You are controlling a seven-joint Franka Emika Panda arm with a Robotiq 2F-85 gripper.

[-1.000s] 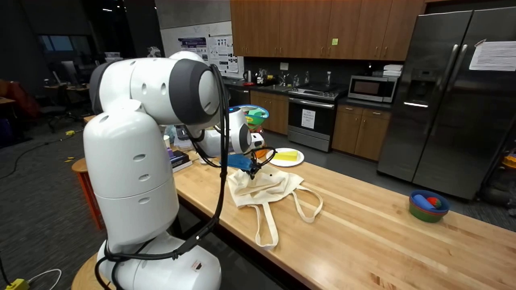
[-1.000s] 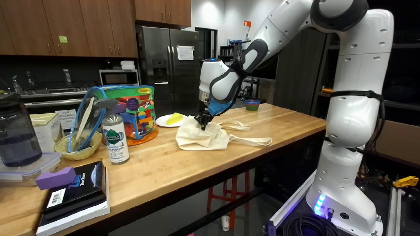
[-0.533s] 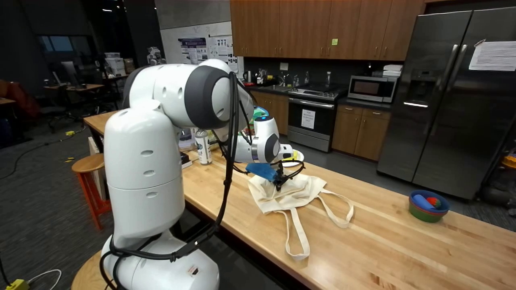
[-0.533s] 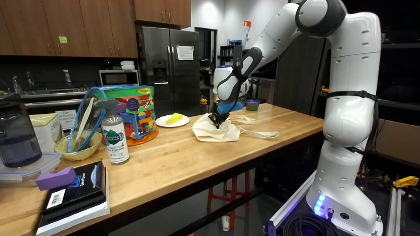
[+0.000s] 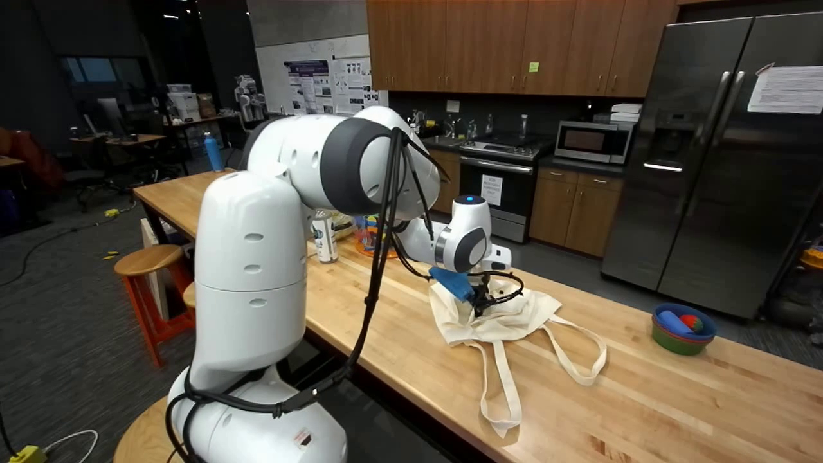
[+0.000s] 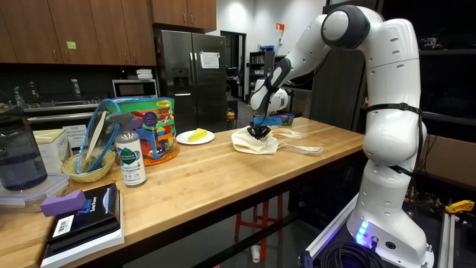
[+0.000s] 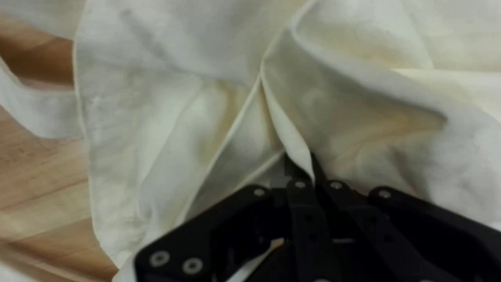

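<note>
Wrist view: the black two-fingered claw is pressed together on a raised fold of a cream cloth tote bag, pinching it. In both exterior views the crumpled bag lies on the pale butcher-block counter, closer to the kitchen-side long edge than to the robot-side one. Its two cream cloth straps trail off, one loop ending near the robot-side edge. Beyond them wood stretches to a nested stack of blue, red and green bowls set by the kitchen-side edge.

Against one second ago, claw and bag have travelled together along the counter toward the bowls. The bag then lay right beside the round white plate; now, in an exterior view, wood separates them.

Counted: one bag, two straps, one plate bearing one yellow wedge, three bowls in one stack, and inside it one blue rounded piece and one red strawberry-shaped piece. Farther from the bowls, past the plate, stand one grey-and-white spray bottle and one clear, blue-trimmed bag of coloured blocks.
</note>
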